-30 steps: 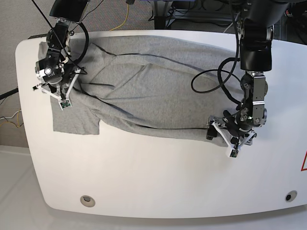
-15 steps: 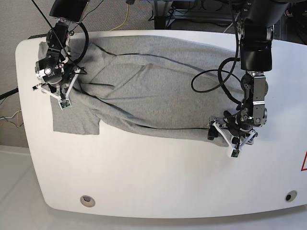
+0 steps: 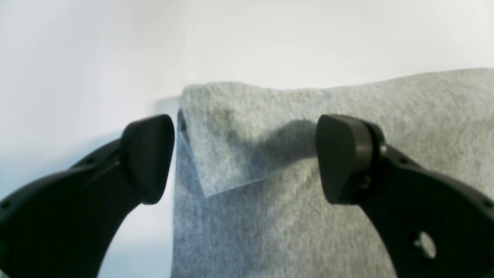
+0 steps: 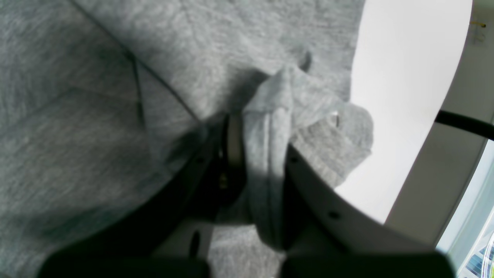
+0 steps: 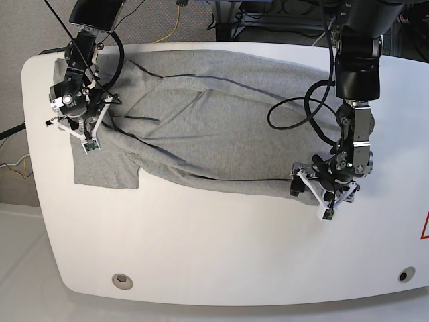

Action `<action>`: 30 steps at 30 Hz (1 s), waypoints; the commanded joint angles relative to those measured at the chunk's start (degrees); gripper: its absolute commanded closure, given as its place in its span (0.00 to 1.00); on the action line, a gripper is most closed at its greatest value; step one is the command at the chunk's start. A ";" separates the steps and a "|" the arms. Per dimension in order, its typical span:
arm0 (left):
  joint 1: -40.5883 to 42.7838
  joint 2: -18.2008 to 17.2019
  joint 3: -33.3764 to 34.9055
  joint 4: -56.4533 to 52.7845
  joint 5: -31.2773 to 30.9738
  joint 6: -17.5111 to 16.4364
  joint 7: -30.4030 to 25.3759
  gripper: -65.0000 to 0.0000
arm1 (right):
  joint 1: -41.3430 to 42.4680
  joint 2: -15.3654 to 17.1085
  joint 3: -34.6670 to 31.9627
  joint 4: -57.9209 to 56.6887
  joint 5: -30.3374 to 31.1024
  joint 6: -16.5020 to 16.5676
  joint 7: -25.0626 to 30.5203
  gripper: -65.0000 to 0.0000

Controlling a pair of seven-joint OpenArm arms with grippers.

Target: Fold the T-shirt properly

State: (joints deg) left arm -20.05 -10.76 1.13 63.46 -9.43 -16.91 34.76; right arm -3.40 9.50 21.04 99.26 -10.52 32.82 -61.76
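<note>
The heather-grey T-shirt (image 5: 221, 127) lies spread and rumpled across the back half of the white table (image 5: 214, 248). My left gripper (image 5: 320, 193) stands open low over the shirt's front right corner. In the left wrist view its black fingers (image 3: 148, 158) straddle that corner (image 3: 231, 146), whose tip is turned over; the gripper (image 3: 245, 158) holds nothing. My right gripper (image 5: 79, 127) sits at the shirt's left end, near the sleeve. In the right wrist view it (image 4: 264, 154) is shut on a raised fold of the T-shirt (image 4: 266, 127).
A black cable loop (image 5: 295, 111) hangs from the left arm over the shirt. Two round holes (image 5: 121, 280) (image 5: 405, 275) sit near the table's front edge. Cables and equipment lie beyond the table's back edge (image 5: 234, 20).
The left gripper has shifted very slightly at the shirt's corner. The right gripper and the shirt have not moved.
</note>
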 commanded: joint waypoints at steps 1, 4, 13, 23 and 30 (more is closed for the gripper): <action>-1.88 -0.09 -0.20 -1.26 -0.46 0.16 -1.23 0.18 | 0.72 0.74 0.19 0.91 -0.25 -0.33 0.35 1.00; -1.97 -0.09 -0.20 -3.73 -0.46 0.16 -2.72 0.18 | 0.63 0.74 0.19 0.91 -0.25 -0.33 0.35 1.00; -1.97 -0.09 -0.11 -8.03 -0.55 0.16 -6.50 0.54 | 0.63 0.74 0.19 0.91 -0.25 -0.25 0.35 1.00; -2.06 1.31 -0.11 -8.38 -0.46 0.16 -5.53 0.95 | 0.63 0.74 0.19 0.91 -0.25 -0.25 0.35 1.00; -2.14 1.31 -0.11 -8.21 -0.46 0.16 -5.09 0.95 | 0.63 0.74 0.19 0.91 -0.25 -0.25 0.35 1.00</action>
State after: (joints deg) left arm -21.08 -9.10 0.93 54.61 -10.15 -16.53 28.23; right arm -3.42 9.50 21.04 99.26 -10.50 32.82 -61.76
